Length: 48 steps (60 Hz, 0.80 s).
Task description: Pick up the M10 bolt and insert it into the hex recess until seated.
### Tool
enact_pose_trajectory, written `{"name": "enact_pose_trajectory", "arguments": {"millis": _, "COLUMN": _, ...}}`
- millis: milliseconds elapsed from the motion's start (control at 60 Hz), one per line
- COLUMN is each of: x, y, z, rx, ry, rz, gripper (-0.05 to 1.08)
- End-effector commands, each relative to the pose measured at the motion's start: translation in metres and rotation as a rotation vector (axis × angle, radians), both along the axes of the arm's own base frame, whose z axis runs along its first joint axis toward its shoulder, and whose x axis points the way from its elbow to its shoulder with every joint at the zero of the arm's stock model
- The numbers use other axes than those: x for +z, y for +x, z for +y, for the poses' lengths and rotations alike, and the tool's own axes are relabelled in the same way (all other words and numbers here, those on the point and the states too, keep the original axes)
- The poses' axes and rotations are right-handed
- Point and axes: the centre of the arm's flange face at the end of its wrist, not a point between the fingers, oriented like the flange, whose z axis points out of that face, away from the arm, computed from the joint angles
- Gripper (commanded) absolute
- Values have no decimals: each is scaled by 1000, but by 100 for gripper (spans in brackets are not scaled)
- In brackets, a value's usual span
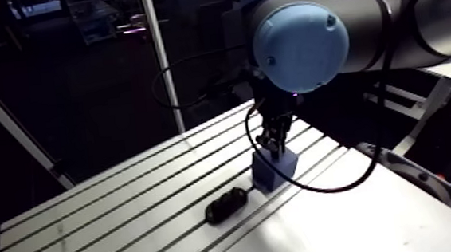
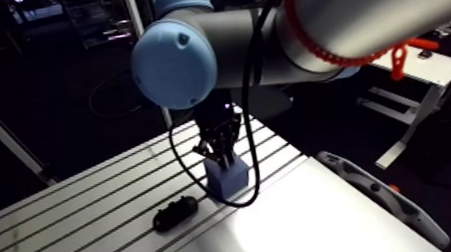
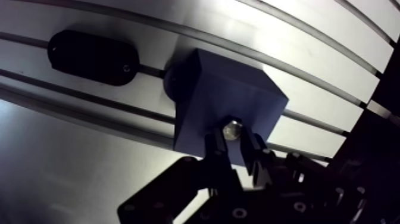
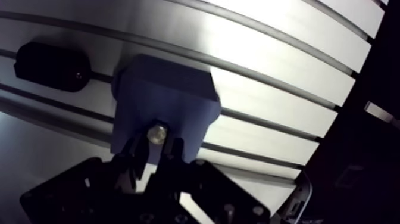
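A blue block [image 3: 226,95] stands on the slotted table [image 1: 87,230]. In the wrist view the shiny round end of the M10 bolt [image 3: 231,128] shows at the block's top face, near its edge. My gripper [image 3: 233,142] is shut on the bolt, one dark fingertip pressed to each side. The hex recess itself is hidden under the bolt and fingers. In the arm view the gripper [image 1: 273,143] hangs straight down onto the top of the block [image 1: 273,169].
A black oval part [image 3: 92,56] lies along a table slot just left of the block, also seen in the arm view as the black oval part [image 1: 226,204]. A smooth white sheet [image 1: 351,219] covers the near right of the table. The table's edge lies close to the block's right.
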Motion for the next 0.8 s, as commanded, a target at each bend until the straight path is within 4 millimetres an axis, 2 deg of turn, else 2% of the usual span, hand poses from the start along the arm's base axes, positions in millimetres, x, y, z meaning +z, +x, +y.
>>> {"name": "enact_pose_trajectory", "arguments": {"millis": 17, "x": 3, "y": -1, "z": 1, "rx": 2, "ry": 2, "rz": 6, "gripper": 73}}
{"name": "enact_pose_trajectory", "arguments": {"millis": 800, "x": 3, "y": 0, "z": -2, "rx": 134, "ry": -11, "rz": -3, "gripper": 73}}
